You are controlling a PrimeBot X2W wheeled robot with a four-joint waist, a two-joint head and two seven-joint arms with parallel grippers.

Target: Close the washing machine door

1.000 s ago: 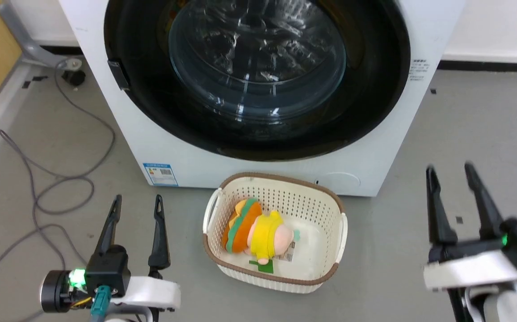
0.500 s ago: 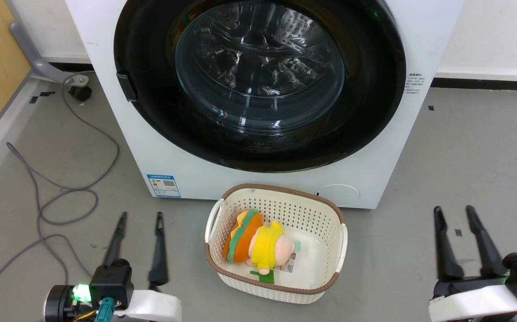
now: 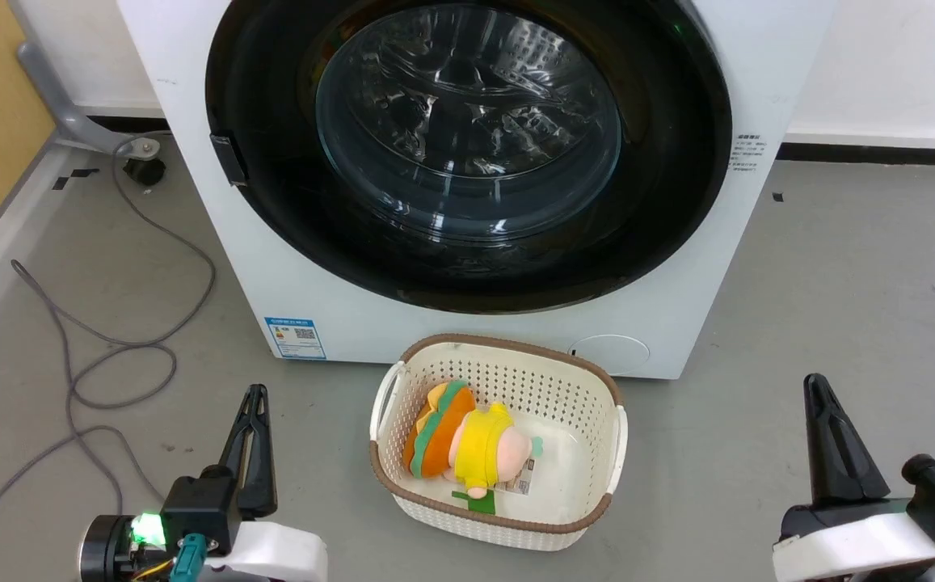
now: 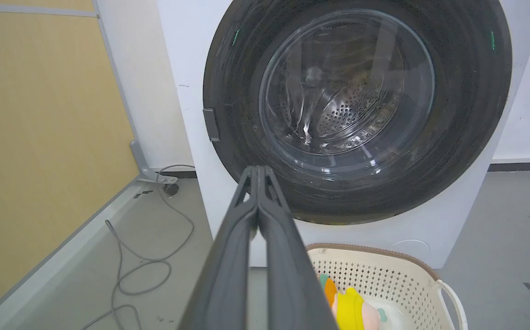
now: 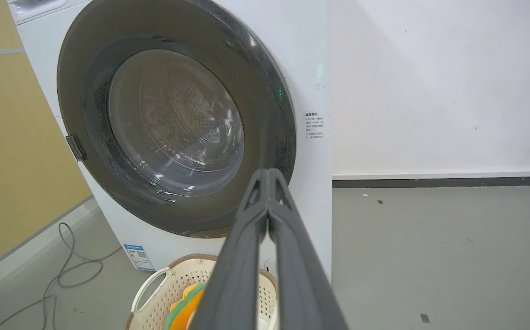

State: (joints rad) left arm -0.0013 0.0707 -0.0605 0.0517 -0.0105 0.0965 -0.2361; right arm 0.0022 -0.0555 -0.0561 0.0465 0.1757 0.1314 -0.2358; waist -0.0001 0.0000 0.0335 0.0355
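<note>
A: How are your jaws set?

B: Your left gripper (image 3: pixel 255 394) has its jaws pressed together on nothing, low over the floor (image 3: pixel 839 267), left of the basket (image 3: pixel 507 346). Your right gripper (image 3: pixel 816 381) matches it: jaws together, empty, right of the basket.

A: And the door you are after?

B: The washing machine door (image 3: pixel 467 145) lies flush against the washing machine (image 3: pixel 354 315), glass bowl facing you, well apart from both grippers. The basket stands on the floor just before the machine, a plush toy (image 3: pixel 459 432) inside. A grey cable (image 3: pixel 213 271) loops on the floor at your left.
</note>
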